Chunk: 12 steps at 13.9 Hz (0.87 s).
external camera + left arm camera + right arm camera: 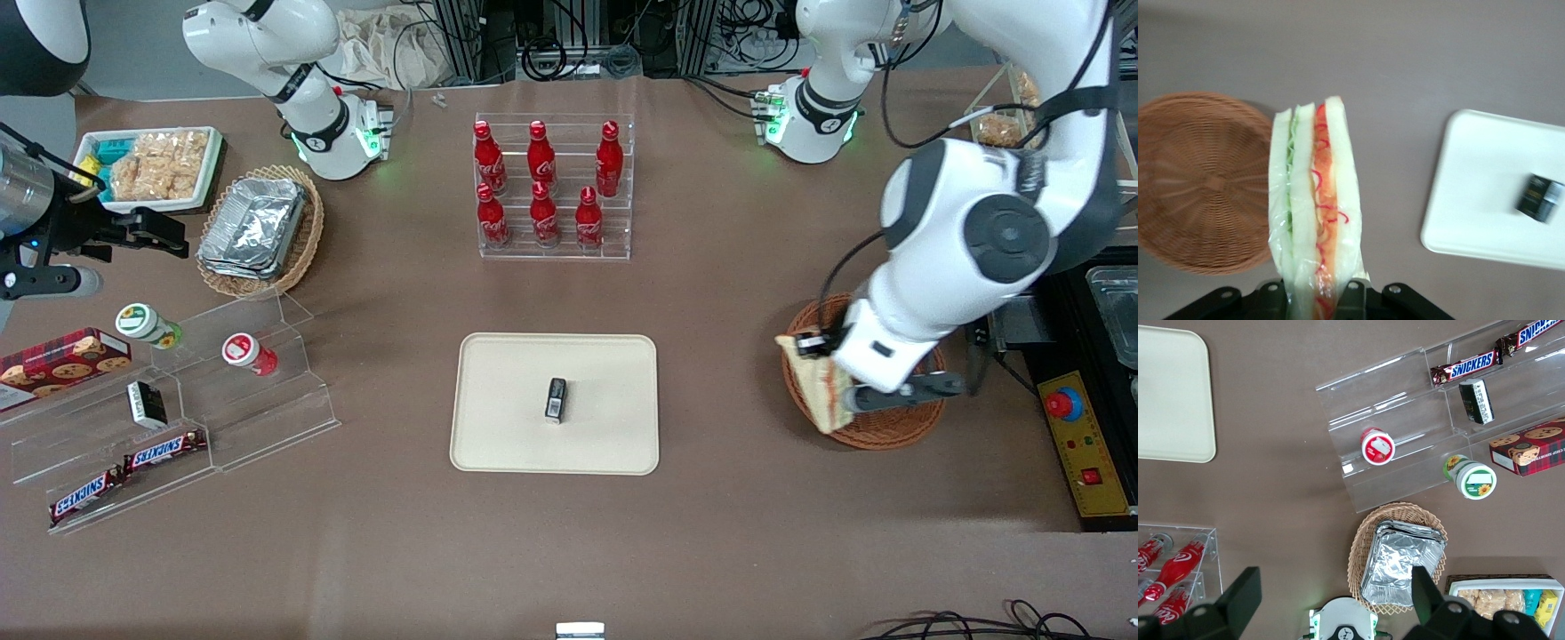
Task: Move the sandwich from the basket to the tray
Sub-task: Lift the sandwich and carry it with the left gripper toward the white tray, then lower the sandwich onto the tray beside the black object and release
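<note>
Even overhead light, soft shadows; wrist view of sandwich (1315, 213) is blurred, tray (1485, 193) perhaps overexposed.

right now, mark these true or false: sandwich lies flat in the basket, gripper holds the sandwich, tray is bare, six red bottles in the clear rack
1. The sandwich lies flat in the basket. False: it is lifted, held edge-up above the basket's rim.
2. The gripper is shut on the sandwich. True.
3. The tray is bare. False: a small dark packet lies on it.
4. Six red bottles stand in the clear rack. True.
</note>
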### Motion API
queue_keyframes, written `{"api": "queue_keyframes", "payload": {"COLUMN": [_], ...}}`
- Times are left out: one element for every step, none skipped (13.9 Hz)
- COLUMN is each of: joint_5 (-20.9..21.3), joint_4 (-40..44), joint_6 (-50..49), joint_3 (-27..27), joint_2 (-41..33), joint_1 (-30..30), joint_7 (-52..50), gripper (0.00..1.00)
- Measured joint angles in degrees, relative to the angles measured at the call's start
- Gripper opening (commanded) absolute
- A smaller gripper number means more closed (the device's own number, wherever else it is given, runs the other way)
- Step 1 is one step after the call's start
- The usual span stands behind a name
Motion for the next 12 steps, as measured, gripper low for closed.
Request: {"api": "queue_keyframes", "payload": {"joint_5": [0.17,1.15,3.83,7.62,11.23,13.77,15.17,16.0,16.77,17.29,17.44,17.44], "joint_4": [1.93,3.98,6.15,8.3,10.38,12.12,13.39,14.17,14.72,14.99,15.1,15.11], "joint_6": [0.0,0.02,0.05,0.31,1.33,3.3,5.76,8.06,9.5,9.99,10.06,10.15], "joint_3": [-2.68,-4.97,-6.17,-6.62,-6.72,-6.75,-6.74,-6.71,-6.7,-6.68,-6.58,-6.52], "joint_2": [2.33,4.94,7.88,11.24,15.03,18.96,22.75,25.93,28.31,29.74,30.41,30.54], "joint_1": [-0.14,-0.77,-2.5,-5.05,-7.92,-10.61,-12.87,-14.35,-15.03,-15.09,-14.93,-14.74], "joint_7": [-1.9,-4.21,-6.28,-8.37,-11.0,-13.69,-15.39,-15.94,-15.83,-15.34,-14.52,-13.7], "gripper": [0.0,0.0,0.0,0.0,0.0,0.0,0.0,0.0,0.0,0.0,0.0,0.0]}}
